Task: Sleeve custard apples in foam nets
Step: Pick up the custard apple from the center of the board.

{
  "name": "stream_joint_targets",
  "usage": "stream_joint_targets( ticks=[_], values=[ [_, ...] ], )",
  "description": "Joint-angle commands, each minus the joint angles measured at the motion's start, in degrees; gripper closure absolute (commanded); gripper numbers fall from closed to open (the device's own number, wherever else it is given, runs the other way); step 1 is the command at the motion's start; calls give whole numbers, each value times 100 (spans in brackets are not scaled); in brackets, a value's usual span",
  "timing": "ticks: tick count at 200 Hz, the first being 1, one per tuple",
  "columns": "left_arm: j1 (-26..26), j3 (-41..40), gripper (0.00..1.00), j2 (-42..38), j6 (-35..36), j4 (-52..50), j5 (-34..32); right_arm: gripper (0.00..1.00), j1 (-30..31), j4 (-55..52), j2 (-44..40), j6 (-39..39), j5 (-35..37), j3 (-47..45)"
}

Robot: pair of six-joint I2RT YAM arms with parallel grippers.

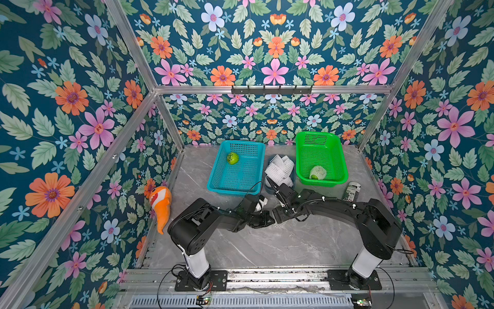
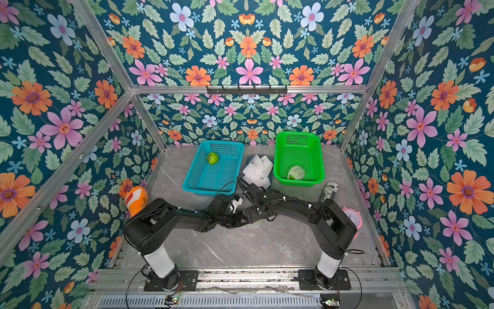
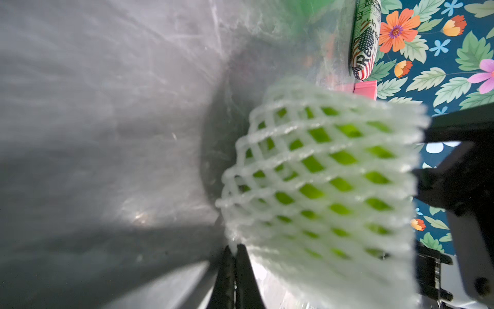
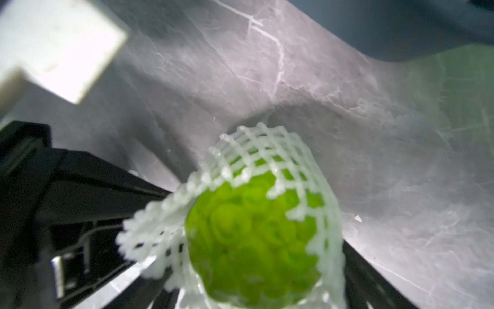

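Note:
A custard apple [image 4: 254, 235] lies partly inside a white foam net [image 4: 270, 149], raised over the table's middle between my right gripper's [image 4: 254, 267] jaws, which stand wide apart. Whether they press on it is unclear. My left gripper [image 3: 235, 248] is shut, pinching the edge of the same foam net [image 3: 320, 174]. In both top views the two wrists meet over the table's middle and only a bit of net [image 1: 279, 225] shows under them. A bare custard apple [image 1: 233, 158] lies in the teal basket [image 1: 232, 190]. A netted one [image 1: 317, 172] lies in the green basket [image 1: 318, 133].
A pile of spare foam nets [image 1: 280, 168] sits in a dark bin between the baskets. A clownfish plush [image 1: 160, 203] lies at the left wall. A printed can [image 1: 352, 191] and a pink alarm clock [image 2: 352, 216] lie at the right.

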Motion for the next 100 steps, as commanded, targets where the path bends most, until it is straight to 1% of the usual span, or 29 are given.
stream_joint_targets(
  ticks=[1,19,21,25,60,63,71,100],
  values=[
    [5,27,100,21,51,-42,-3,11,-7,-123,-49,46,-28,-1],
    [-1,37,100,28,52,-47,-18,9,-8,-145,-120,29,-67,-24],
    [-2,35,100,28,52,-46,-21,3,-7,-141,-133,33,-70,-29],
    [0,39,100,28,54,-50,-21,1,-7,-146,-151,33,-89,-30],
    [-3,59,100,53,47,-38,-24,1,-16,-229,-295,39,-171,-31],
    [-3,61,100,54,46,-37,-30,1,-18,-235,-476,48,-176,-30],
    [0,61,100,63,47,-38,-17,1,-16,-231,-534,59,-184,-30],
    [-2,52,100,63,51,-20,-27,1,-16,-239,-467,68,-192,80]
  ],
)
